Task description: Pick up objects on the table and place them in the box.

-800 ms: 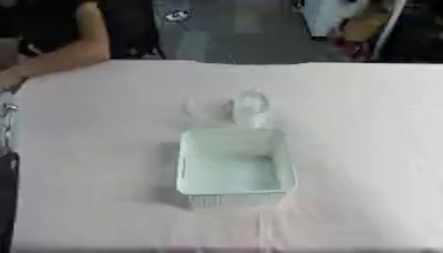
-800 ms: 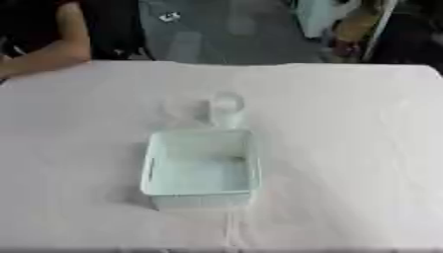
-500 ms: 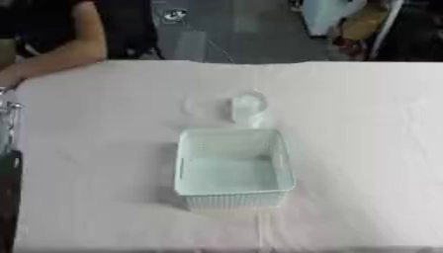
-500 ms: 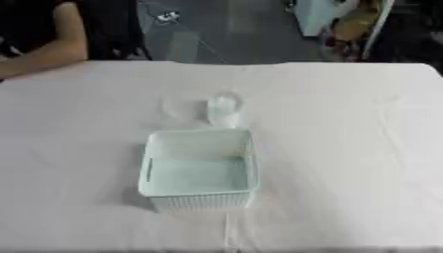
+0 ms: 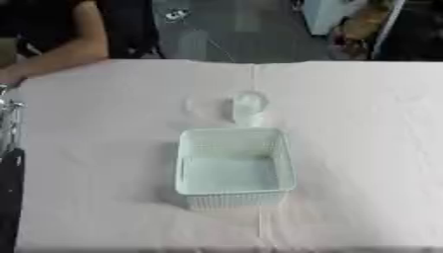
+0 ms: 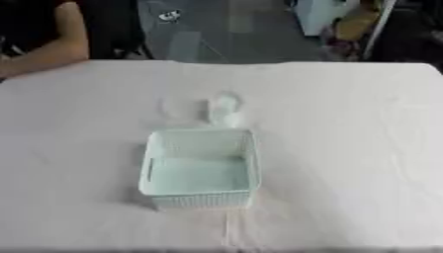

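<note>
A pale green box [image 5: 234, 165], a rectangular basket with ribbed walls, stands open on the white tablecloth near the middle; nothing shows inside it. Just behind its far rim lies a small clear object [image 5: 248, 107], see-through and roundish, close to the box or touching it. A fainter clear round shape [image 5: 196, 105] lies to its left. A black and silver strip of my left arm or hand [image 5: 9, 148] runs along the left edge of the left eye view, well apart from the box. My right hand shows in no view.
The white tablecloth [image 6: 346, 148] covers the whole table, with a crease down its middle. A person's bare forearm [image 6: 43, 54] rests at the far left edge, away from the objects. Beyond the far edge are a dark floor and clutter.
</note>
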`<state>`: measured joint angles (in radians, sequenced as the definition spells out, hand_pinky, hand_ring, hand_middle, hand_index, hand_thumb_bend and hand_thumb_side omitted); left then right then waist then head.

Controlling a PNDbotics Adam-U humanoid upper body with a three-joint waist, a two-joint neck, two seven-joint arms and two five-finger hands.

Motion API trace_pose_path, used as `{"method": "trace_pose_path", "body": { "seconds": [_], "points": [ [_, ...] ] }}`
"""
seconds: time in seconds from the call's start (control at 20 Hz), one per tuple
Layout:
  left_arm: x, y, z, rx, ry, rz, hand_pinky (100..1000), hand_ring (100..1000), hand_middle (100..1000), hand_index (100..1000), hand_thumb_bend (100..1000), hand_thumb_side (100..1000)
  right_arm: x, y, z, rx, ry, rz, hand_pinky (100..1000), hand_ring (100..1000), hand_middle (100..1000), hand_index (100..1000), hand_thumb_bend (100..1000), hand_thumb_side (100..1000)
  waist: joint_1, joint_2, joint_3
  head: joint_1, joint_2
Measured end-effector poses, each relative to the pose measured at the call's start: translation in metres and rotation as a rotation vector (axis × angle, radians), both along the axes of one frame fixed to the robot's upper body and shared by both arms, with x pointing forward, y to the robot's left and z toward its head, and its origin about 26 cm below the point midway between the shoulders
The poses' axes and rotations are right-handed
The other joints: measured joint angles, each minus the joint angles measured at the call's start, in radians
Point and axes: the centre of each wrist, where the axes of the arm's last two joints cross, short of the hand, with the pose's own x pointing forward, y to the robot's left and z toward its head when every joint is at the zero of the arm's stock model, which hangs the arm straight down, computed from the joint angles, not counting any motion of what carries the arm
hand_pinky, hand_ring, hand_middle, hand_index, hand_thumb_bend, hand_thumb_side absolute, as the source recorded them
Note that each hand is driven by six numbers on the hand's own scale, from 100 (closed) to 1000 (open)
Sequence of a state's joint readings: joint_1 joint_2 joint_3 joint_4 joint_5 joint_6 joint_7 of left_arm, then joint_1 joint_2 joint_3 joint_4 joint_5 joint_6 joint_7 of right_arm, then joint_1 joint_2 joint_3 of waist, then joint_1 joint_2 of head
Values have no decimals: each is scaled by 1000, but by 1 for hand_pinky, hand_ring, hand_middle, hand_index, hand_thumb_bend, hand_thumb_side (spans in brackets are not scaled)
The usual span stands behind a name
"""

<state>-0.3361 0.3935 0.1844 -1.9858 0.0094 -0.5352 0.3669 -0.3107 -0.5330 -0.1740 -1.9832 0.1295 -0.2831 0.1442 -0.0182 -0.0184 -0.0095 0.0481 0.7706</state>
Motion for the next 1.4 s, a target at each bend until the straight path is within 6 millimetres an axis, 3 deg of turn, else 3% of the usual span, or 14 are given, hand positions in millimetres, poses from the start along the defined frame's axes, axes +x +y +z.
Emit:
{"method": "trace_pose_path", "body": {
  "seconds": [0.35,0.55,0.95,1.3,1.4],
  "points": [
    [1,-3,-1,10,17,-11,682,725,745,881,534,896,35,-20,57,-363,206,3,884,944,934,1000,100,559,-13,-5,13,-1,0],
    [1,-5,-1,18,26,-24,682,724,745,882,530,898,62,-25,70,-508,282,-24,884,942,929,1000,100,558,-17,-5,19,-3,0],
    [2,-9,0,30,32,-49,680,720,742,881,526,900,111,-18,61,-628,387,-26,882,940,925,1000,100,558,-19,-3,25,-21,0],
    [3,-12,1,38,30,-70,680,714,741,880,523,901,139,-10,38,-652,448,-31,885,949,930,993,100,588,-18,3,31,-32,0],
    [3,-12,1,39,33,-74,679,713,740,879,522,900,145,-10,31,-648,470,-35,886,952,932,985,100,632,-18,6,31,-33,0]
  ]
}}
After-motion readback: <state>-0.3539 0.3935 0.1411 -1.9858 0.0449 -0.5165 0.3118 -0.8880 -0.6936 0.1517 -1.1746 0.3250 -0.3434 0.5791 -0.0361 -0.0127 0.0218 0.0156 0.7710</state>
